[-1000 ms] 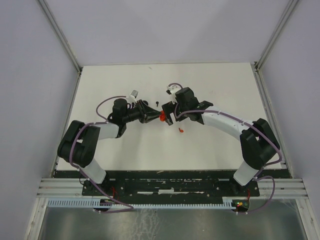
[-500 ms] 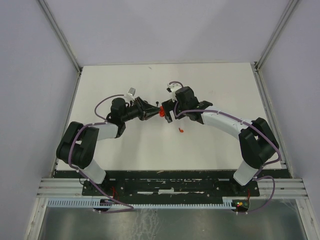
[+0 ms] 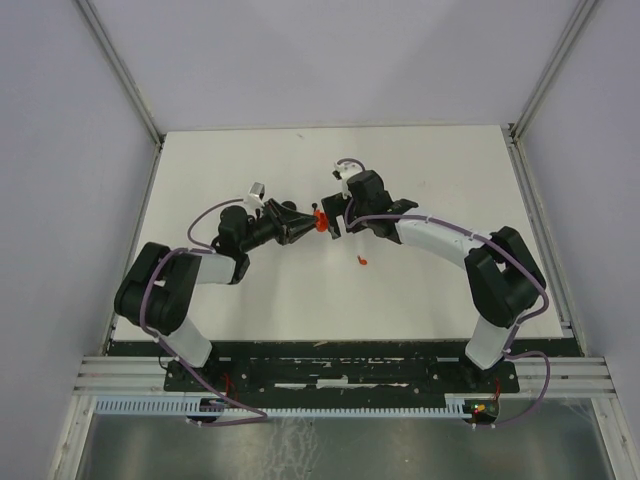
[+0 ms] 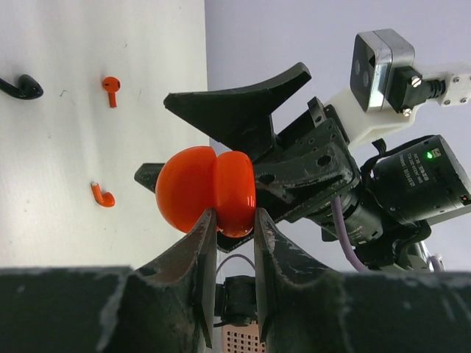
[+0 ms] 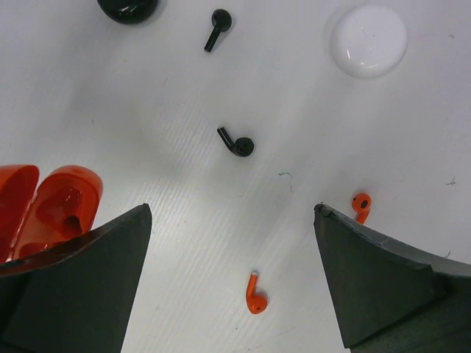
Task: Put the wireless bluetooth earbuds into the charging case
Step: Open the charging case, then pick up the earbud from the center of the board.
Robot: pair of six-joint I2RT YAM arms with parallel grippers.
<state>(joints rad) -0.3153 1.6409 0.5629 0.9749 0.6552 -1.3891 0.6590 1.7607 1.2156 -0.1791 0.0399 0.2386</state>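
Observation:
My left gripper (image 4: 235, 217) is shut on the rim of an open red charging case (image 4: 206, 187), which it holds up sideways. The case also shows in the top view (image 3: 319, 221) and at the left edge of the right wrist view (image 5: 51, 209). My right gripper (image 5: 232, 208) is wide open and empty, right beside the case (image 3: 336, 220). Two red earbuds lie on the table, one (image 5: 255, 294) between my right fingers and one (image 5: 360, 204) by the right finger. Both show in the left wrist view (image 4: 103, 195), (image 4: 110, 88). One shows from the top (image 3: 362, 262).
Two black earbuds (image 5: 237, 143), (image 5: 217, 28) lie on the white table beyond the red ones. A black round case (image 5: 129, 9) and a white round case (image 5: 368, 31) sit at the far edge of the right wrist view. Grey walls enclose the table.
My left gripper has carried the red case a little farther from the arm bases and left, and its wrist has turned. My right gripper has shifted slightly the same way, staying open.

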